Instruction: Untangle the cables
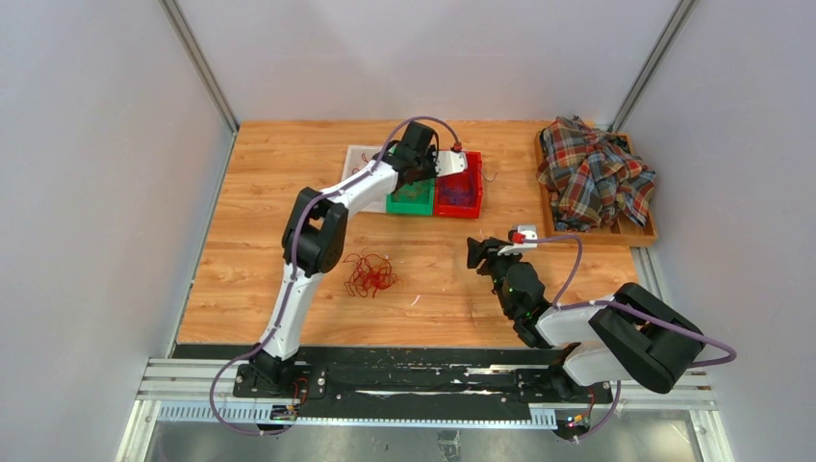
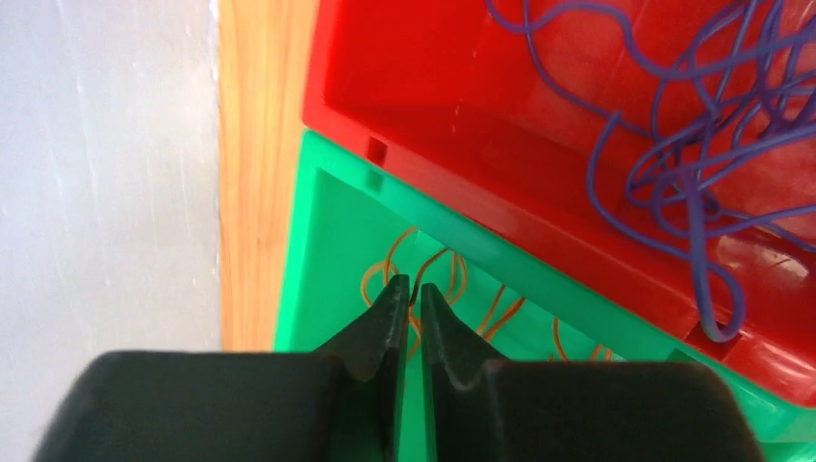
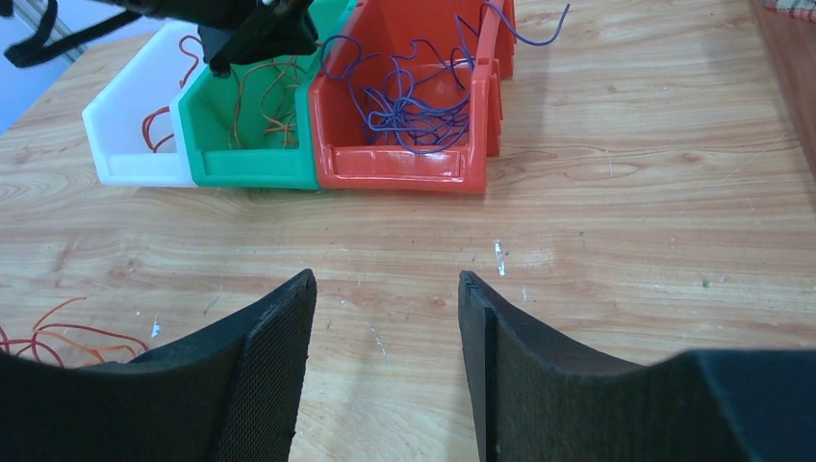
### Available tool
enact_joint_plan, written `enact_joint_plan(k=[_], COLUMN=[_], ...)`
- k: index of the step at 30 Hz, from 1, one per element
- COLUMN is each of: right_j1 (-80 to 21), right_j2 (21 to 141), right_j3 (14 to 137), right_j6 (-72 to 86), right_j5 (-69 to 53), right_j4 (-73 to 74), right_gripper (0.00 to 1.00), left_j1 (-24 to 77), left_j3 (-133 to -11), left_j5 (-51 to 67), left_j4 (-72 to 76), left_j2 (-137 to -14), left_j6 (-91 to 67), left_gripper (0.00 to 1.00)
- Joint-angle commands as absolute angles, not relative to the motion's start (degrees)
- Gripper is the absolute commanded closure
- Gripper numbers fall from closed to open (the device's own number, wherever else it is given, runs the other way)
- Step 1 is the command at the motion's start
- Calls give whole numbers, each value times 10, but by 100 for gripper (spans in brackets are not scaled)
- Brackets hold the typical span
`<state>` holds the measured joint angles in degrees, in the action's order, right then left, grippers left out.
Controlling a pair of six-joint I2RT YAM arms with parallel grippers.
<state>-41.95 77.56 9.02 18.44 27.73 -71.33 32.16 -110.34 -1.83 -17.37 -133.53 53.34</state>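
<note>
A tangle of red and orange cables [image 1: 370, 274] lies on the wooden table left of centre, and its edge shows in the right wrist view [image 3: 58, 337]. Three bins stand at the back: white [image 3: 125, 164], green [image 3: 250, 164] and red [image 3: 404, 168]. Purple cables [image 2: 693, 144] lie in the red bin [image 2: 462, 106], and orange cables [image 2: 505, 308] lie in the green bin [image 2: 327, 231]. A red cable [image 3: 159, 125] lies in the white bin. My left gripper [image 2: 412, 287] hangs over the green bin [image 1: 409, 202], nearly shut with a thin orange cable between its tips. My right gripper [image 3: 385, 284] is open and empty above bare table.
A plaid shirt [image 1: 592, 178] is heaped in a wooden tray [image 1: 650, 236] at the back right. A small white scrap [image 1: 416, 300] lies near the tangle. Grey walls close in the table on the left, back and right.
</note>
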Motion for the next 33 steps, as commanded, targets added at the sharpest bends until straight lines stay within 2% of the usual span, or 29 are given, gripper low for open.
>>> enact_joint_plan(k=[1,6,9,17,20,25,33], right_j1=[-412,-412,-412,-412,-412,-412,-413], right_j2=[780,780,780,783,786,787,790], right_j3=[84,80,78,76,76,74,77], right_j6=[187,186,186,184,179,178,172], right_j5=[291,290,289,287,284,281,266], right_j4=[-742,-747,-752,-761,-769,-774,-776], right_gripper=[44,44,44,44,44,41,41], left_j1=[325,318,313,300,298,293,292], left_j3=[-1168,-1226,-1257,-1335,-1293,-1105,-836], left_j5=[31,52,76,113,123,167,262], left_j4=[-218,-276,-330,-463,-508,-558,-612], left_j2=[-1333,-1335,-1334,-1313,-1256,-1105,-954], left_j6=[521,527,547,561,553,533,554], left_gripper=[79,52,40,17,14,14,24])
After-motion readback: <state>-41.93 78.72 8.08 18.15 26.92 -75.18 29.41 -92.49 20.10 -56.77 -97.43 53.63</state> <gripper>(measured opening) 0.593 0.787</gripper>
